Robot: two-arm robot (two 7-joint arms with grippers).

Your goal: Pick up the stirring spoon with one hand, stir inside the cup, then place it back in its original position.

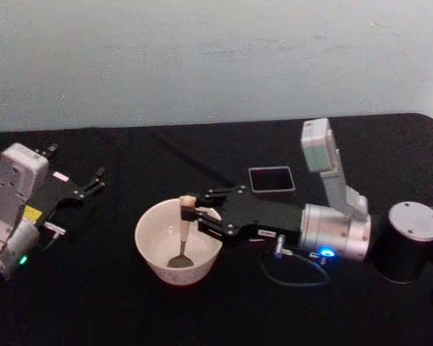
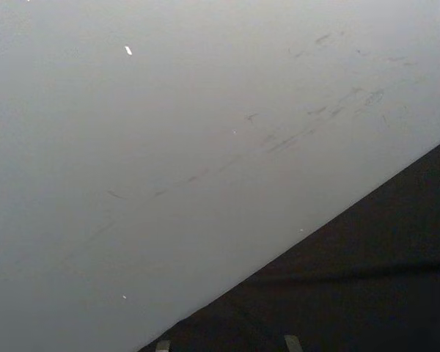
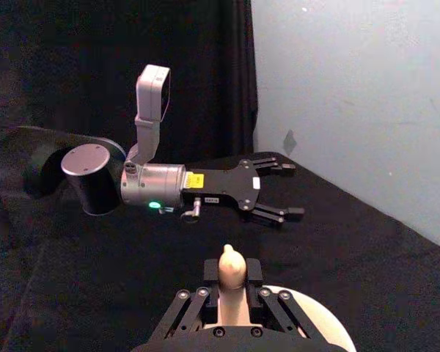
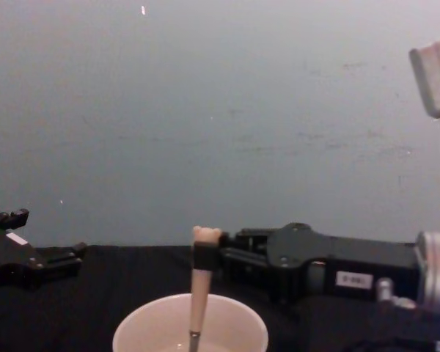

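Cream-white cup point(image 1: 153, 229), head view: the right gripper point(image 1: 191, 211), jaws closed on the spoon point(image 1: 182, 241) handle just under its bear head, holds it upright, with the metal bowl on the cup floor directly below the fingertips. The grey holder point(image 1: 272, 179) stands just behind the gripper's linkage. The left gripper point(image 1: 94, 180) rests well off to its left, spread open and empty. Left wrist view: wall point(image 2: 169, 147) and black cloth point(image 2: 367, 293). Right wrist view: handle pinched between both pads. Chest view: handle drops from the fingertips into the cup. Judged step: stirring. The next move calls for circling the bowl inside the rim, then lifting clear and carrying it back to the holder.
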